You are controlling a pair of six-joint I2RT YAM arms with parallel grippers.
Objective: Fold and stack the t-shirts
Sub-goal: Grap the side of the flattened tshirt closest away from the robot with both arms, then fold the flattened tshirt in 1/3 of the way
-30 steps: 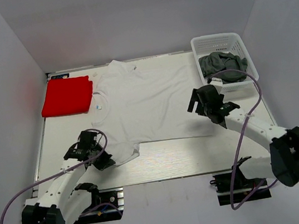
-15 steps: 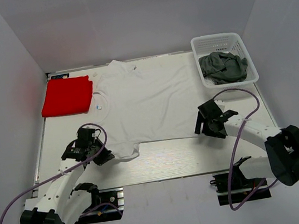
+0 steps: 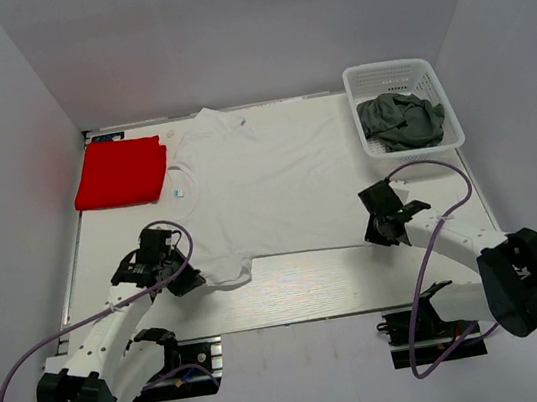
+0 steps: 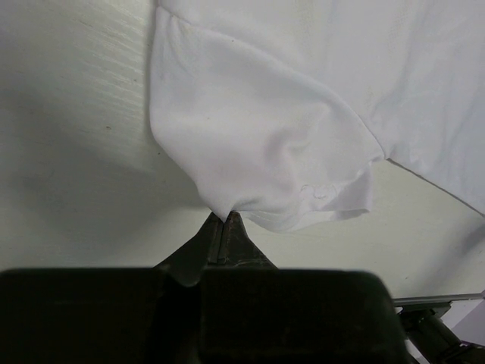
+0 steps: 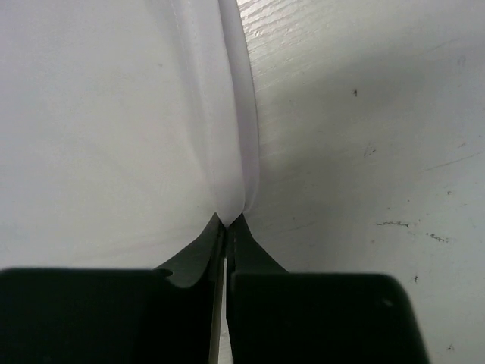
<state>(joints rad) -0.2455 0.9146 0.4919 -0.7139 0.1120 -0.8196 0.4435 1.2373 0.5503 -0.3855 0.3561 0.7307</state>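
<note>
At the near edge of the table (image 3: 342, 286) both arms have hold of the white t-shirt (image 3: 267, 191), so the step in hand looks like a small adjustment of this shirt. The left gripper (image 4: 226, 217) is pressed together on the rim of the near sleeve, with a bulge of cloth rising just beyond its tips. The right gripper (image 5: 227, 220) is likewise closed to a thin line, pinching a ridge of the near right corner of the shirt's bottom edge, with bare tabletop to its right. In the overhead view the two pinches sit at the near left and near right of the shirt, which lies spread flat across the middle of the table, its other sleeve at the far edge. The next move probably calls for both arms to shift the near edge only a little and then let go, leaving the shirt spread flat. Farther off, the red t-shirt (image 3: 120, 173) lies folded at the far left, and the grey t-shirt (image 3: 400, 119) sits crumpled in the basket (image 3: 388, 68) at the far right.
</note>
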